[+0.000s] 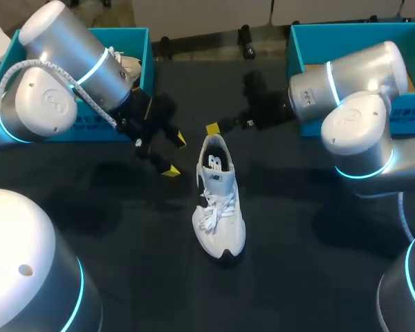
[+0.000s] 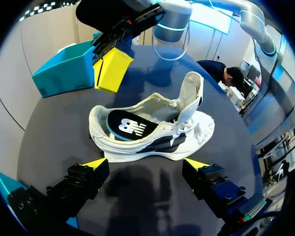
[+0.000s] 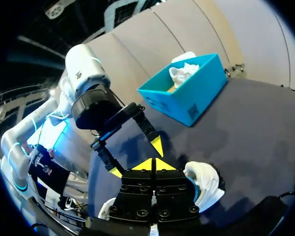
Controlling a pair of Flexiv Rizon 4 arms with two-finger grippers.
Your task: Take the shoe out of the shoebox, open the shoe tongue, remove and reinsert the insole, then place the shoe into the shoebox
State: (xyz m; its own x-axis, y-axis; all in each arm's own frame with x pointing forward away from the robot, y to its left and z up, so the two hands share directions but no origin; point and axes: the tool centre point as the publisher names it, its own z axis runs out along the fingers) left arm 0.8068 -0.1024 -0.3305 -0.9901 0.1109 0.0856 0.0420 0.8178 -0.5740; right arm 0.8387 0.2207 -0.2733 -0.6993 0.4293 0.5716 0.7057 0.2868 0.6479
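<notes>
Shoe lies on its sole mid-table, outside both boxes, heel toward the far edge. Its tongue stands pulled up and the dark insole shows inside. The left gripper hangs just left of the heel with its fingers spread wide – holding nothing, the shoe ahead of them in its wrist view. The right gripper sits just behind the heel, yellow tips pressed together on nothing. The left box holds another white shoe; the right box stands well apart.
</notes>
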